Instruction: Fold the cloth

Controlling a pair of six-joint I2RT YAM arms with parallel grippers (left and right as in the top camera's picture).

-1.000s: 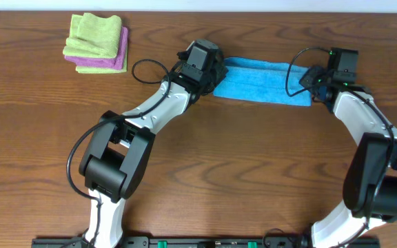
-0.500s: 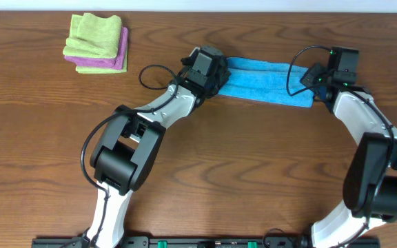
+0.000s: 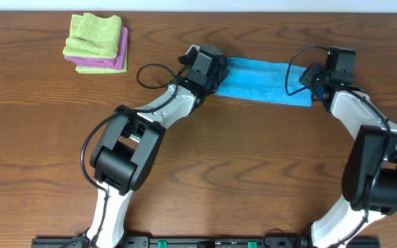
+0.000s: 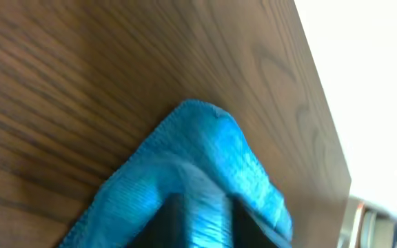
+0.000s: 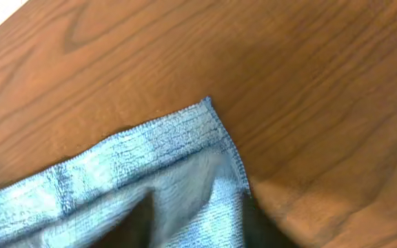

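The sky-blue cloth [image 3: 264, 81] lies as a long folded strip at the far middle of the table. My left gripper [image 3: 216, 74] is opening on its left end; in the left wrist view the blue cloth [image 4: 212, 158] sits between the dark fingers [image 4: 202, 220]. My right gripper [image 3: 313, 84] is opening on the cloth's right end; in the right wrist view the cloth's corner [image 5: 171, 151] runs between the fingers [image 5: 198, 220]. No white tag shows.
A light green cloth [image 3: 95, 34] lies folded on a purple cloth [image 3: 112, 62] at the far left. The table's far edge [image 3: 253, 9] runs just behind the blue cloth. Black cables loop beside both wrists.
Both grippers have stayed nearly in place, opening to let go of the cloth's ends; the cloth has hardly changed, and the strip looks as wide as before.
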